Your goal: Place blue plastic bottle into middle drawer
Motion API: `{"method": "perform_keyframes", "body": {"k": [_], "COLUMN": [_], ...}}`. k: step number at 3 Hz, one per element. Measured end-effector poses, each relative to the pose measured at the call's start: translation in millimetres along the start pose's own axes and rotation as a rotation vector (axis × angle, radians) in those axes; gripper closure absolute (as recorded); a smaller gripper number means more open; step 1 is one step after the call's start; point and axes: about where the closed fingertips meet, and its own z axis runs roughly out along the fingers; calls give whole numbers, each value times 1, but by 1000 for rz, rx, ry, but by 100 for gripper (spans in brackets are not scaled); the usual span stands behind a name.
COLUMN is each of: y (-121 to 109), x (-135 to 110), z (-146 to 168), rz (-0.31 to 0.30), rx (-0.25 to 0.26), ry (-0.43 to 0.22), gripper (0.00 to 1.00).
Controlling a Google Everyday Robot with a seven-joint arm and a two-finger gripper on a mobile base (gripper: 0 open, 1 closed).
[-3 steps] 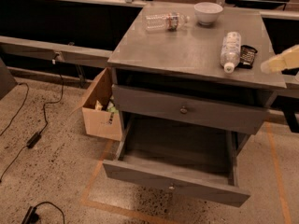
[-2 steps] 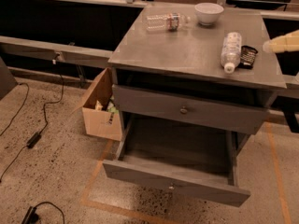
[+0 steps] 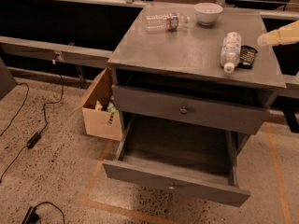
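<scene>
Shifted upward since before, my pale hand [image 3: 264,38] hangs near the stubby white-capped clear plastic bottle [image 3: 231,50] lying on the grey desk [image 3: 177,50]; whether it is clenched, I cannot tell.

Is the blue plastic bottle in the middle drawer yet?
No, the blue plastic bottle lies on the cabinet top, near the gripper at the right edge.

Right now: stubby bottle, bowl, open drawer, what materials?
Blue plastic bottle: clear plastic, see-through body, pale label. Bowl: glossy white, ceramic or plastic. Middle drawer: matte grey, painted metal or wood, can't tell. Gripper hangs over the right edge of the cabinet top, near the bottle.
</scene>
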Motion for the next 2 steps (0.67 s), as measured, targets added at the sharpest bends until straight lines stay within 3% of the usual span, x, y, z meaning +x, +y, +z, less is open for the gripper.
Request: {"method": "perform_keyframes", "body": {"k": [1, 2], "y": [2, 10], "x": [-10, -13], "z": [31, 67], "rz": [22, 85], "rx": [90, 189], "ry": [114, 264], "gripper": [0, 0]}}
